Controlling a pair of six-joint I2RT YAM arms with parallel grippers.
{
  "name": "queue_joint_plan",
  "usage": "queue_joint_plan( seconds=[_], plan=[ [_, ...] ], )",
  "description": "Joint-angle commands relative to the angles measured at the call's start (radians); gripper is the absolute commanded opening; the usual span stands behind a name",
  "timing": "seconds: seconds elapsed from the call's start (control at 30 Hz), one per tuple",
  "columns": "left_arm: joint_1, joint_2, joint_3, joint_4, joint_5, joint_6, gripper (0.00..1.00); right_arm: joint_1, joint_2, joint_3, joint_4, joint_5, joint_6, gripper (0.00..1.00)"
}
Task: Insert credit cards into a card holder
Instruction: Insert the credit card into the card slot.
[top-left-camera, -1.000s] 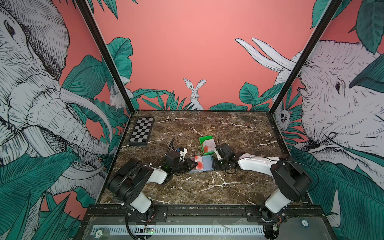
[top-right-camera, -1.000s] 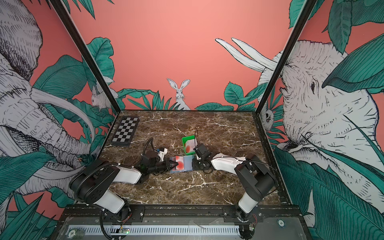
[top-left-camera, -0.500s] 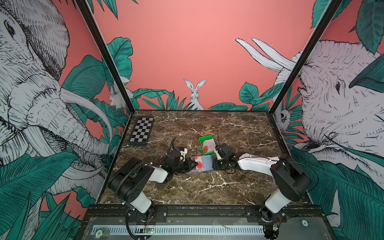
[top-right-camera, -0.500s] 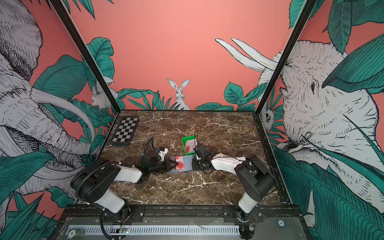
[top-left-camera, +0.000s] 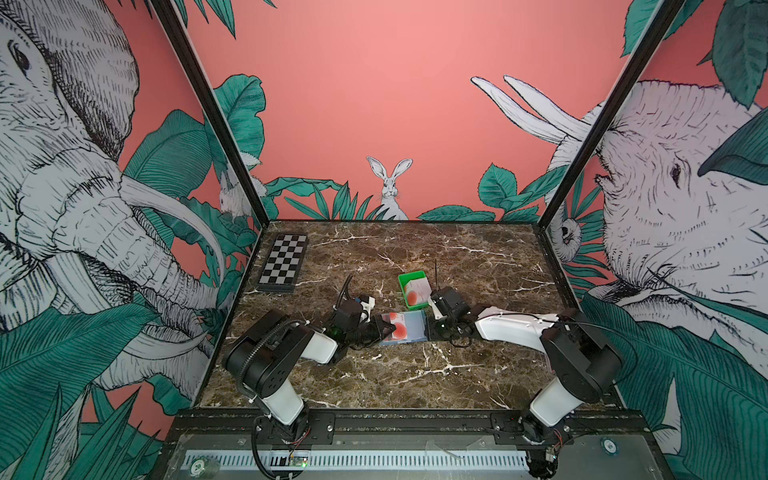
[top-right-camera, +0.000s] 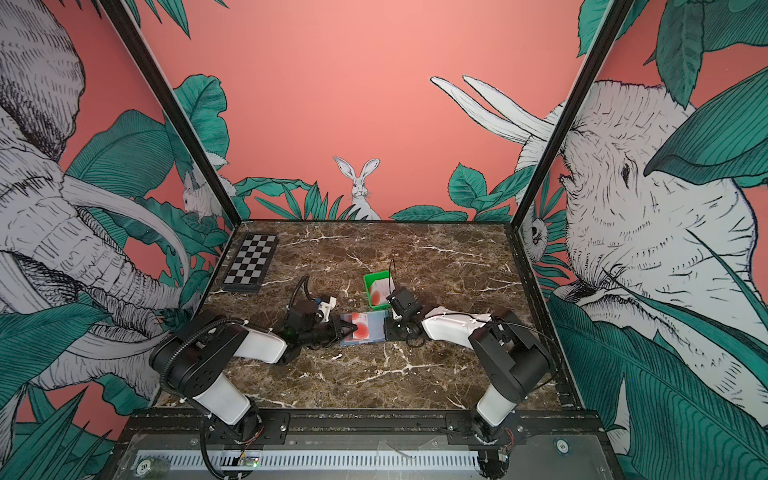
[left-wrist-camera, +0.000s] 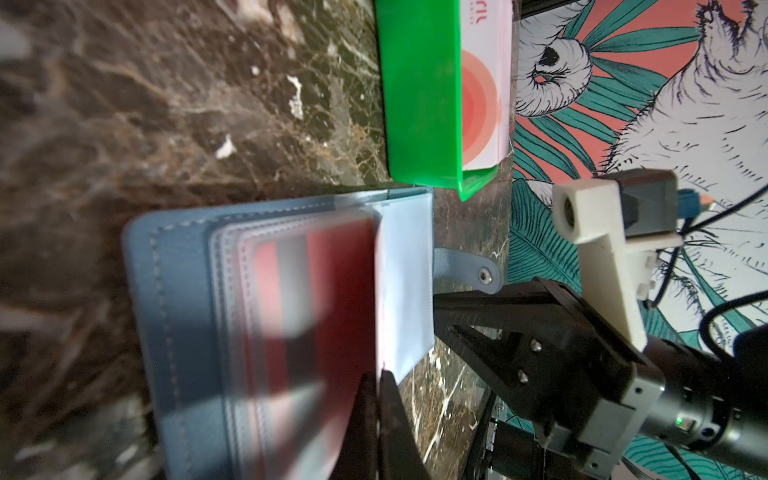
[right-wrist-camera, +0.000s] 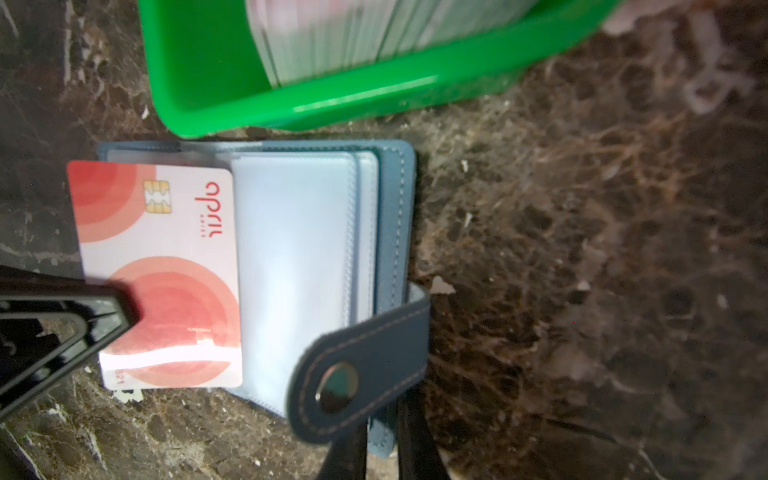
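Midway across the marble table (top-left-camera: 415, 374), our left gripper (left-wrist-camera: 377, 380) pinched a credit card (right-wrist-camera: 166, 249) over the open card holder (right-wrist-camera: 299, 249), whose cover our right gripper (right-wrist-camera: 382, 436) clamped. Insertion seemed underway, needing a level push inward.

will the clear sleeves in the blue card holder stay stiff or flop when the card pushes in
The clear sleeves look thin and layered, so they'll probably flex and fan. The card holder seems light; it might slide on the polished marble table unless the right gripper pins it. The credit card looks rigid by comparison.
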Motion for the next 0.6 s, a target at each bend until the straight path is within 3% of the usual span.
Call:
queue_joint_plan(
  seconds=[0.0,0.37,0.57],
  plan=[
    [0.004,0.016,0.019,0.010,0.011,-0.008,0.00,0.006,0.019,0.019,-0.012,0.016,-0.010,0.14],
    [0.004,0.075,0.033,0.097,0.051,-0.055,0.00,0.006,0.022,0.021,-0.014,0.013,-0.012,0.14],
    [0.004,0.083,0.047,0.056,0.067,-0.036,0.00,0.006,0.025,0.026,-0.013,0.013,-0.013,0.14]
  ],
)
